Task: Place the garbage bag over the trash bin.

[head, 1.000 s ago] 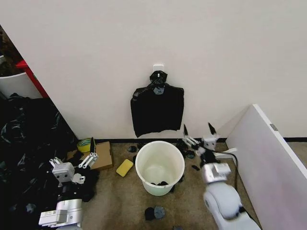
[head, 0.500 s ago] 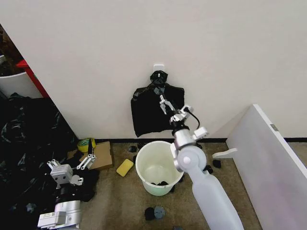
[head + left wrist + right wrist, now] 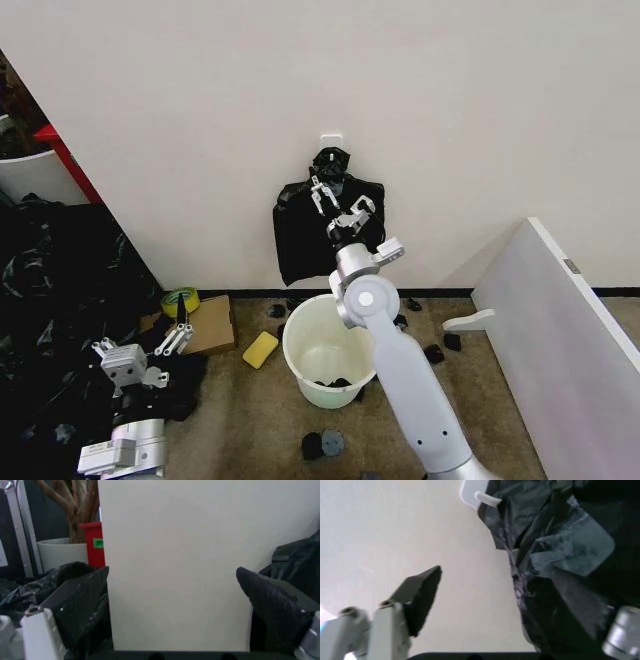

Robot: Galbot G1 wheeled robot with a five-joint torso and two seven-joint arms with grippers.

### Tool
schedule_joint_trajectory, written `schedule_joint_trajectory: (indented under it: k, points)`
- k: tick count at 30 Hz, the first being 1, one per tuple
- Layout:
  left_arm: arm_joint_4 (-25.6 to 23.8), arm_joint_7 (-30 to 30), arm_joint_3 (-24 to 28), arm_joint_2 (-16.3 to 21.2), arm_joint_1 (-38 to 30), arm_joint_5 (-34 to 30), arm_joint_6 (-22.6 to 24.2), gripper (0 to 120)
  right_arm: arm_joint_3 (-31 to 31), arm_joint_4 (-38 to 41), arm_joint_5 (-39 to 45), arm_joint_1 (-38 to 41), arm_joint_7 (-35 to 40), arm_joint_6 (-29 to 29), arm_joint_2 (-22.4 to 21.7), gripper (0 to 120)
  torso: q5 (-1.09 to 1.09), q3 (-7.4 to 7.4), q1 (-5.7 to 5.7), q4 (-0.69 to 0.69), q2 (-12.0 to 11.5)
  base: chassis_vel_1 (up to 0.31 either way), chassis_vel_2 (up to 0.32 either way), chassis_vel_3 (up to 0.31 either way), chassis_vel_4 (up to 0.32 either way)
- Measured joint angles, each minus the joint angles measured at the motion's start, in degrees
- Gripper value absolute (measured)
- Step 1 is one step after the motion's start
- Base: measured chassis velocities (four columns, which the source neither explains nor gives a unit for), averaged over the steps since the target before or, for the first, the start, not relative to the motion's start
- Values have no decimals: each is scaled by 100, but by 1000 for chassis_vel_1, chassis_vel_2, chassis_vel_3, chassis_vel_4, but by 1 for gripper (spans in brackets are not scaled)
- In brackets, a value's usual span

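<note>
the large heap of crumpled black plastic (image 3: 50, 320) fills the left side of the head view and plays no part here. the flat black bundle with a knotted top (image 3: 300, 235) hangs from a white wall hook (image 3: 331, 142) at the centre of the frame. just below it, on the brown carpet floor (image 3: 250, 420), stands the round cream-white plastic trash bin (image 3: 333, 350), its rolled rim bare and only a small dark scrap lying at its bottom. no thin glossy garbage bag is over it yet, so i judge the task barely begun: a bag has still to be taken, opened and pulled over the rim. the right pincer (image 3: 336, 205) is raised in front of the hanging bundle, fingers spread and pinching nothing. the left pincer (image 3: 182, 338) waits at lower left above a flat cardboard box (image 3: 212, 328), fingers apart too.
</note>
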Motion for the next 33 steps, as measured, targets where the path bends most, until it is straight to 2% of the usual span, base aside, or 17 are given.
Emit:
schedule_joint_trajectory:
  k: [1,5,6,9,13,16,21,33]
  points:
    - [0,0,0,0,0,0,0,100,0,0,0,0,0,0,0,77,0,0,0,0,0,0,0,0,0]
    - [89,-11,4,7,-55,-37,9,100,11,-75,-127,-64,-1,5,2,60,0,0,0,0,0,0,0,0,0]
    - [116,-12,7,7,-69,-41,10,100,26,-77,-147,-83,10,5,8,59,0,0,0,0,0,0,0,0,0]
    - [162,-13,12,7,-94,-49,12,100,71,-71,-166,-118,75,-1,22,67,0,0,0,0,0,0,0,0,0]
    - [214,-25,17,8,-135,-67,26,100,157,-75,-164,-140,192,-29,24,86,0,0,0,0,0,0,0,0,0]
    - [238,-29,31,-9,-155,-68,33,100,192,-139,-160,-119,253,-30,24,95,0,0,-1,0,0,0,0,0,0]
    - [267,-45,33,-25,-170,-66,35,100,210,-209,-160,-49,311,-34,25,98,1,0,-1,0,0,0,0,0,0]
    - [352,-115,43,-49,-174,-38,-12,100,273,-273,-106,101,220,76,34,59,1,0,-1,0,0,0,0,0,0]
